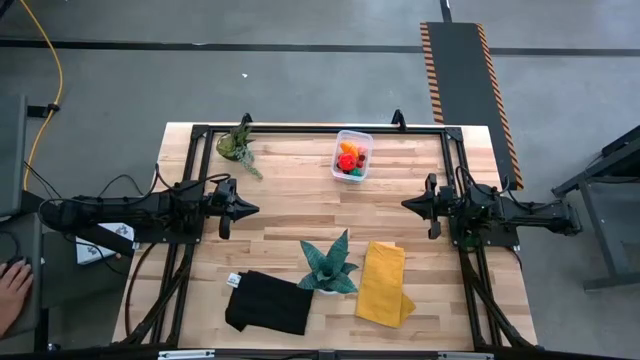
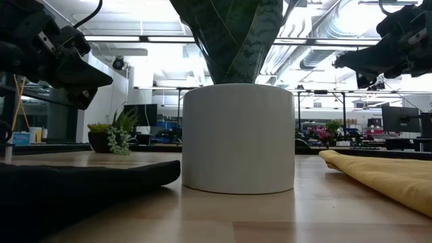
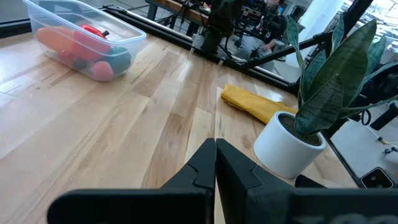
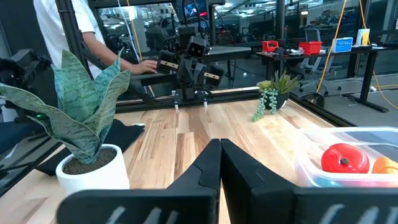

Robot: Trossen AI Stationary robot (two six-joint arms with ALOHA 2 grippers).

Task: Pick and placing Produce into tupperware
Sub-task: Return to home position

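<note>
Tupperware count: one clear tupperware (image 1: 352, 155), lid off, sat upright.
Tupperware place: on the bench (image 1: 300, 195) near its far edge, on the right arm's half, well apart from both hands.
Tupperware axis: long side ran from the far edge toward the near edge, a touch slanted; open side faced up.
Produce count: one heap of produce (image 1: 349, 161) inside the tupperware; red, orange, green and pink pieces showed, exact number could not be told since they overlapped.
Produce detail: the right wrist view showed a round red piece (image 4: 344, 158) with a dark stem spot against the tub wall.
Arms count: two, one at each side of the bench, facing each other.
Left hand: left hand (image 1: 250, 209) hung above the bench's left-middle, fingers (image 3: 202, 168) pressed together, holding nothing.
Right hand: right hand (image 1: 408, 204) hung above the right-middle, fingers (image 4: 239, 168) pressed together, holding nothing.
Plants count: two; teal spiky plant (image 1: 330, 265) in a white pot at near-centre, small green potted plant (image 1: 237, 143) at the far-left corner.
Cloths count: two; yellow cloth (image 1: 383, 283) just right of the teal plant, black cloth (image 1: 268, 302) to its left.
People: one person's hand (image 1: 12, 290) showed off the bench, at the left.
</note>
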